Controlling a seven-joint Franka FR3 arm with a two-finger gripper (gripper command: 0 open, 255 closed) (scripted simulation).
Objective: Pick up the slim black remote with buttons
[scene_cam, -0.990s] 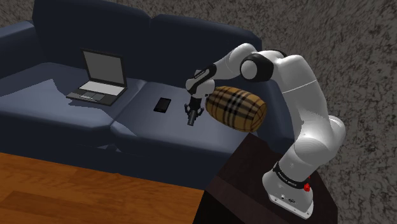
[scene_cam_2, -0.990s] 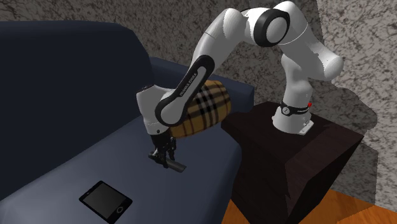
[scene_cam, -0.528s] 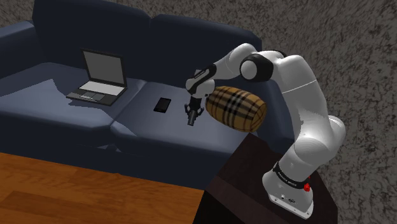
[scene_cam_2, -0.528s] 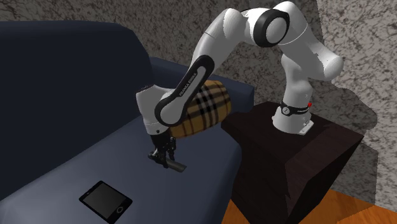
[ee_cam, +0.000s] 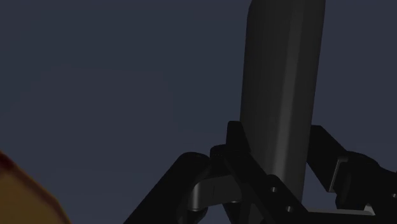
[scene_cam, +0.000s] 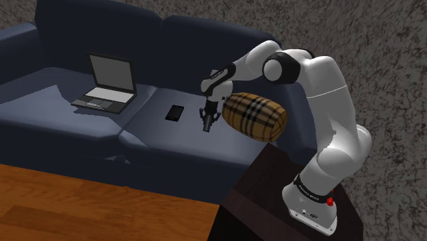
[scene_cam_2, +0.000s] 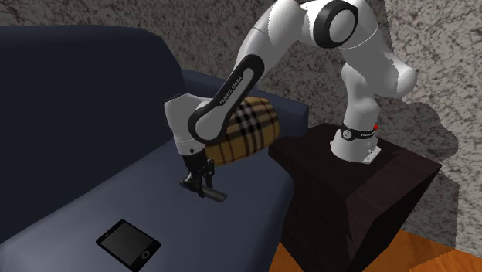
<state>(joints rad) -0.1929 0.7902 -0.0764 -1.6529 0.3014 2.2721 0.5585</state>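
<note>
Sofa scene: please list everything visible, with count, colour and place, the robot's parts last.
Rough wall: 1, grey, at the back.
Wooden floor: 1, orange-brown, in front.
Wide sofa: 1, dark blue, against the wall.
Open laptop: 1, grey and black, on the sofa.
Flat black phone: 1, black, on the next seat.
Box stand: 1, dark brown, beside the sofa.
Plaid cylindrical cushion: 1, tan with dark stripes, on the sofa by the stand.
Slim black remote: 1, black, clasped in the gripper.
Arm: 1, white, on the stand.
Gripper: 1, black, over the seat.
</note>
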